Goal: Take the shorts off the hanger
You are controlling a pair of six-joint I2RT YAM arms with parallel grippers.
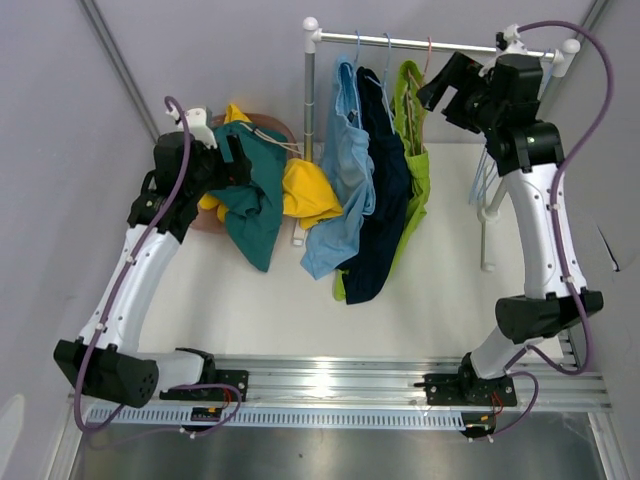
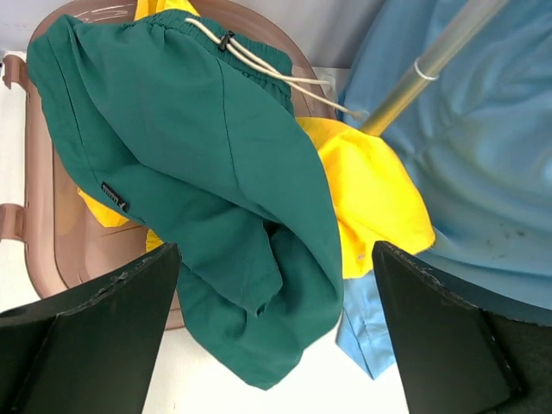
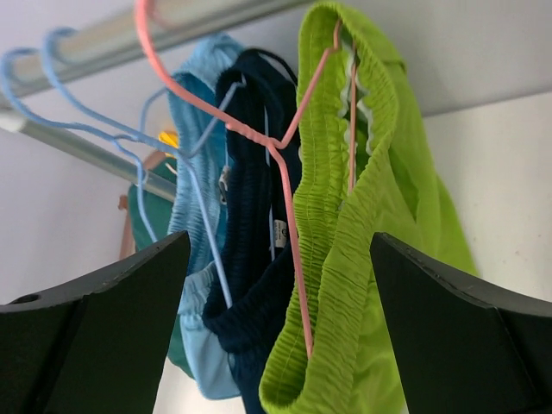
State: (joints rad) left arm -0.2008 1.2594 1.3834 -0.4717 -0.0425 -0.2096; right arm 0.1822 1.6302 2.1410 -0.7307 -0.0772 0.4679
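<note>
Up by the rail (image 1: 420,43), found the right claw (image 3: 280,246) spread wide and gripping nothing, pointed at the lime green shorts (image 3: 345,198); could not tell whether it touched them. Saw those shorts draped by the waistband over a pink hanger (image 3: 293,216). Noted the navy shorts (image 3: 254,216) just beside them, then the light blue shorts (image 3: 194,129) beyond, with blue wire hangers (image 3: 86,121) hooked on the same rail. Counted three pairs hanging side by side above the white worktop (image 1: 440,270).

Over on the other side, found the left claw (image 2: 276,259) likewise wide open and empty, poised above the dark teal shorts (image 2: 198,155). Saw these off the rail, heaped across a brown basket (image 2: 43,233), one leg spilling over its edge. Noted the bright yellow shorts (image 2: 371,198) underneath, partly covered, poking out toward the rack's upright post (image 2: 431,60). Spotted a pale drawstring (image 2: 259,65) trailing from the teal waistband.
</note>
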